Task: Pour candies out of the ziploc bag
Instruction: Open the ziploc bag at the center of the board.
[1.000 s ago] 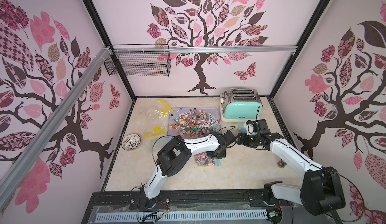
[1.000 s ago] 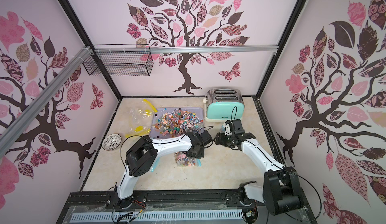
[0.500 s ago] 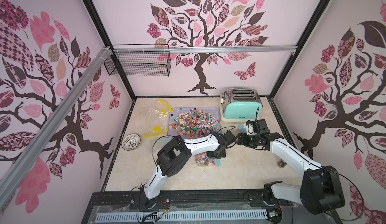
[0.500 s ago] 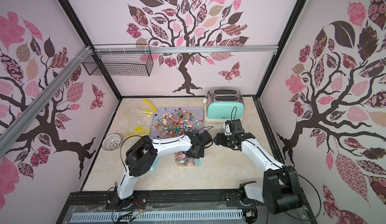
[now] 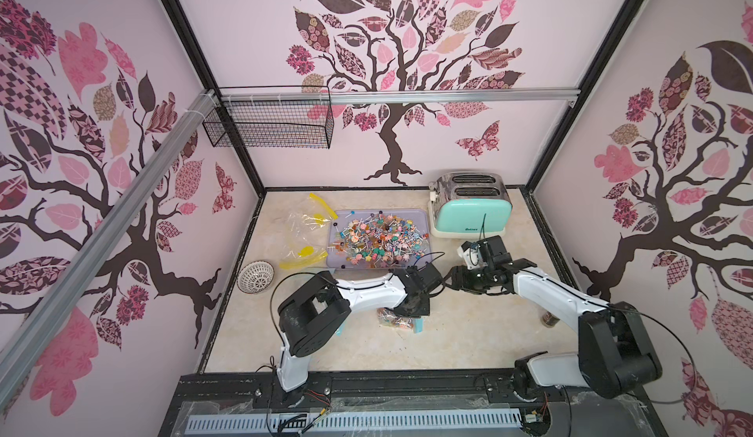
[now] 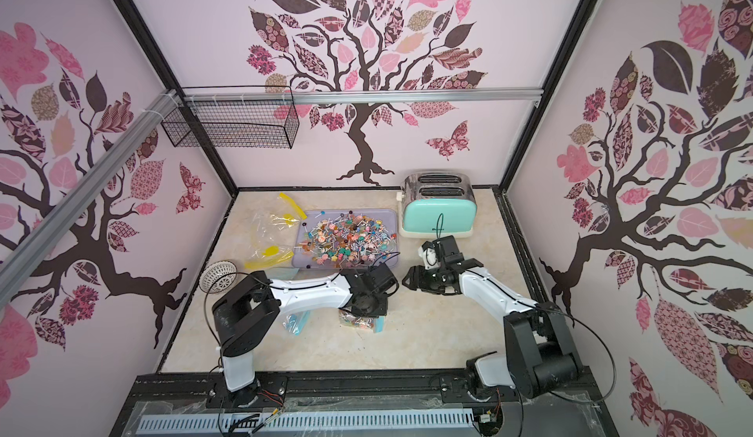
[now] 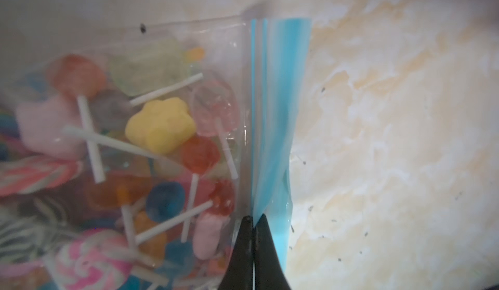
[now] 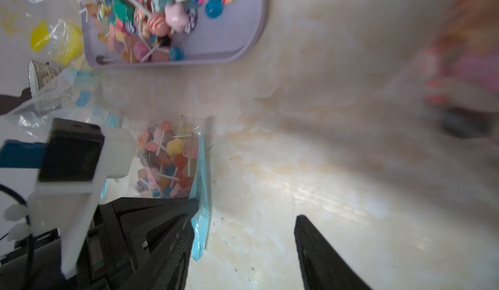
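Many candies (image 5: pixel 379 240) lie in the tray (image 5: pixel 420 216). One full bag (image 5: pixel 393 319) near the tray is not poured yet: left gripper (image 7: pixel 253 221) pinches its blue edge, right gripper (image 8: pixel 244 217) is spread apart.

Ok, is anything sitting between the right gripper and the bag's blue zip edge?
Nothing visible lies on the table between the open right gripper and the ziploc bag. The left gripper is shut on its blue zip strip. The rest of the strip shows free, so the approach looks clear.
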